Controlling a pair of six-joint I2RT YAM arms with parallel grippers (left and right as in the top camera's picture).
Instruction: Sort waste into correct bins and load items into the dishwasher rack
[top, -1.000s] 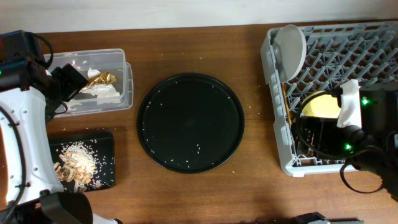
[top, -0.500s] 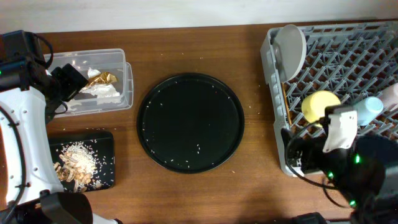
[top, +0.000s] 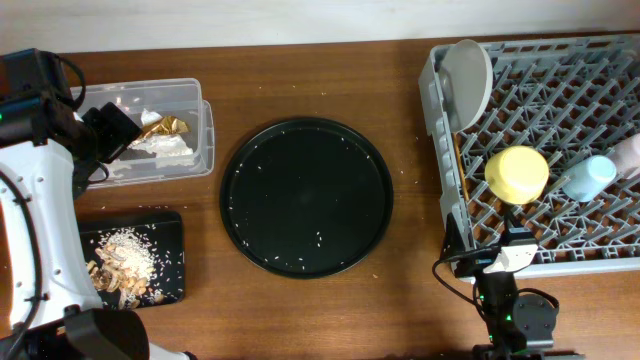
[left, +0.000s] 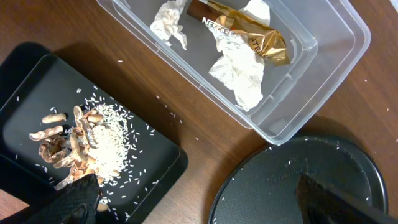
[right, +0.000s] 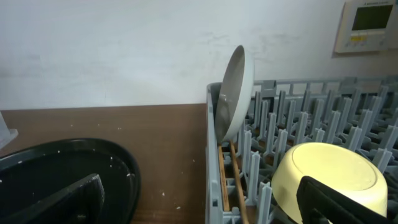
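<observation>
**Worktop** (top: 310, 75): brown wood grain, matt, flecked with stray white grains.

**Tub** (left: 323, 62): clear plastic, rectangular, rounded rim. In it we recorded a glossy gold-and-brown wrapper (left: 249, 37), creased, lying among crumpled white napkins (left: 239, 74).

**Flat tray** (left: 34, 81): black, rectangular, low edges, just beside the tub. It held beige, knobbly food scraps (left: 65, 140) touching a heap of white rice grains (left: 115, 134).

**Round tray** (top: 305, 195): black, smooth, shallow lip, a few grains scattered on it. It sat between the tub and the rack.

**Rack** (top: 600, 75): grey plastic crate, square, with a lattice of upright pegs. Inside we noted:
- a grey-green plate (right: 236, 93), standing on edge at a corner;
- thin wooden chopsticks (right: 235, 177), lying along the rack's wall below the plate;
- a yellow bowl (top: 517, 172), smooth and rounded, upside down;
- a pale blue cup (top: 588, 178), just beside the bowl;
- a white cup (top: 630, 152), at the picture's edge and only partly seen.

**Left jaws**: spread wide, empty, above the tub and flat tray.

**Right jaws**: spread wide, empty, over the rack's front left corner.
</observation>
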